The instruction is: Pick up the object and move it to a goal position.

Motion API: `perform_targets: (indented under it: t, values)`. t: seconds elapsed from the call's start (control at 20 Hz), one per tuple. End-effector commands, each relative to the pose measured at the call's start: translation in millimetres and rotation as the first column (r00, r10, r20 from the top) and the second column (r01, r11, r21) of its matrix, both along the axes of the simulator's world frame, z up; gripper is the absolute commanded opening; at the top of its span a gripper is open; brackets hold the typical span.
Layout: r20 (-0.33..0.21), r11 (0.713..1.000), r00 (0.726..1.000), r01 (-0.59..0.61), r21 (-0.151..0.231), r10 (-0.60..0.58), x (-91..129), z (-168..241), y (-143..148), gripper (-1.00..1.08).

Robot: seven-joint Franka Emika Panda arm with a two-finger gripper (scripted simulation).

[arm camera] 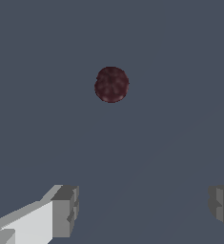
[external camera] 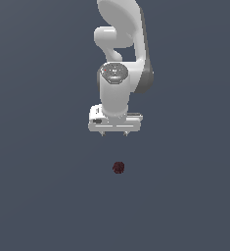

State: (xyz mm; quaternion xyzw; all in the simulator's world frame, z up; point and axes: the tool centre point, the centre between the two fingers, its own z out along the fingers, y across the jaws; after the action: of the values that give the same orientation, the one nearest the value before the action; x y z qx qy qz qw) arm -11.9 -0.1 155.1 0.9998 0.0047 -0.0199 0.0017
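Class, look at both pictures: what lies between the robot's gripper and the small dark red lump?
Nothing. Only bare grey surface separates the gripper from the dark red lump; the wrist view shows the same bare stretch.

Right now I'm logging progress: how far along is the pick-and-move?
Nothing looks done yet: the dark red lump lies apart from the gripper. In hand: fingers spread wide, empty, with the lump ahead of them in the wrist view. Left: grasping, lifting, carrying to the goal.

Dark red bumpy lump [arm camera: 111,84] — apart from fingers [arm camera: 65,210], spread wide, empty
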Motion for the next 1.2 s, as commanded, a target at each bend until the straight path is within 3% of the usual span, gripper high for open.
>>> perform_targets:
  t: [0.0, 0.75, 1.15]
  values:
    - [0.0, 1.0, 1.0, 0.0, 0.0, 0.0, 0.0, 0.0, 0.0, 1.0]
    - [-0.003, 0.999, 0.999, -0.035, -0.019, 0.035, 4.2, 4.1, 15.8, 1.0]
    - [0.006, 1.0, 1.0, 0.026, -0.015, -0.026, 25.1, -8.9, 16.6, 1.0]
